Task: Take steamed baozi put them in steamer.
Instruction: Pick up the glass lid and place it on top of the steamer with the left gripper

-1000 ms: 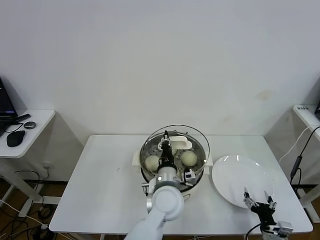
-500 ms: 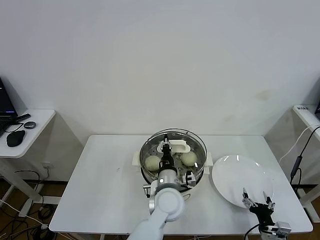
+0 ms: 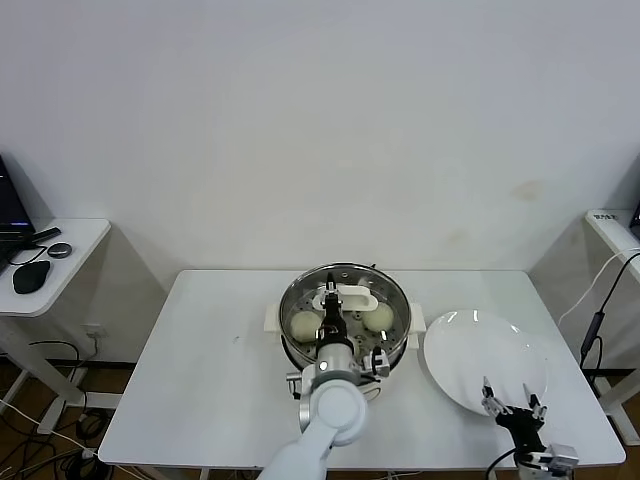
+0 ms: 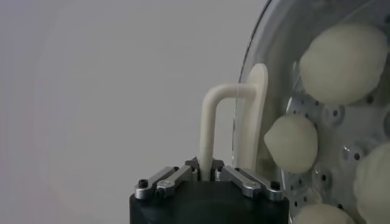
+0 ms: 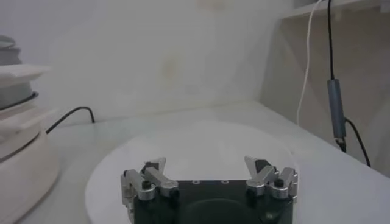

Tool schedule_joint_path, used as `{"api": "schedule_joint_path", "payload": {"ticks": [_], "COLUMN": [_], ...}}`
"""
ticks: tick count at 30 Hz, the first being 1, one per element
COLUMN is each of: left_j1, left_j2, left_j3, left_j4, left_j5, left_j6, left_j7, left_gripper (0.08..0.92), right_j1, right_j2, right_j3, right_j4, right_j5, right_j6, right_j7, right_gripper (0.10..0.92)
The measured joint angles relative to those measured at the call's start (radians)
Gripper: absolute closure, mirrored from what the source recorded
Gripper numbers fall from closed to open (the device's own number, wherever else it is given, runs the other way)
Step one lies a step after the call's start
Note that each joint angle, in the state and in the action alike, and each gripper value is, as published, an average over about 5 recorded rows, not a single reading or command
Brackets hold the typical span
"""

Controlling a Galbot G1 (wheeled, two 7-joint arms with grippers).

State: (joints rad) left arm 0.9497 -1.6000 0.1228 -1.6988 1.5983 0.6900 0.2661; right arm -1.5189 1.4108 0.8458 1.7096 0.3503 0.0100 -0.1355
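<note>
Four baozi (image 4: pixel 344 62) sit inside the steamer (image 3: pixel 345 322). Over the last second the left claw (image 4: pixel 206 172), clamped on the glass lid's handle (image 4: pixel 214 125), has lowered the lid (image 3: pixel 345 300) onto it. Right claw (image 5: pixel 209 176) waits spread open over the plate (image 3: pixel 480 350) on the counter (image 3: pixel 200 360).

Colour check, as I see it
Cream-white baozi (image 4: pixel 343 63) on perforated shiny steel steamer (image 3: pixel 296 352) tray; clear glass lid (image 4: pixel 263 49), white lid handle (image 4: pixel 210 125); white plate (image 3: pixel 480 350); white table (image 3: pixel 210 370).

left hand (image 4: pixel 206 175): clamps lid handle (image 4: pixel 214 125) | four baozi (image 4: pixel 291 143) under glass
</note>
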Motion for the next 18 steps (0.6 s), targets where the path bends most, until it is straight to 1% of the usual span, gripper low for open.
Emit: {"api": "schedule_joint_path", "payload": {"ticks": [12, 15, 18], "left_j1": [0.009, 0.016, 0.027], "left_j2": [0.0, 0.002, 0.004], "left_j3": [0.001, 0.004, 0.005], "left_j4": [0.014, 0.011, 0.0], "left_j5": [0.001, -0.009, -0.029], "left_j6": [-0.001, -0.001, -0.006], "left_j7": [-0.022, -0.035, -0.054], "left_gripper": [0.824, 0.797, 0.724], "right_j1": [-0.004, -0.004, -0.003], "right_j2": [0.0, 0.002, 0.004], "right_j3": [0.0, -0.001, -0.005], "right_j4": [0.001, 0.002, 0.003], "right_j5": [-0.002, -0.002, -0.002], "right_j6": [0.004, 0.004, 0.003], "right_j7": [0.0, 0.002, 0.004], "right_gripper": [0.203, 0.203, 0.203]}}
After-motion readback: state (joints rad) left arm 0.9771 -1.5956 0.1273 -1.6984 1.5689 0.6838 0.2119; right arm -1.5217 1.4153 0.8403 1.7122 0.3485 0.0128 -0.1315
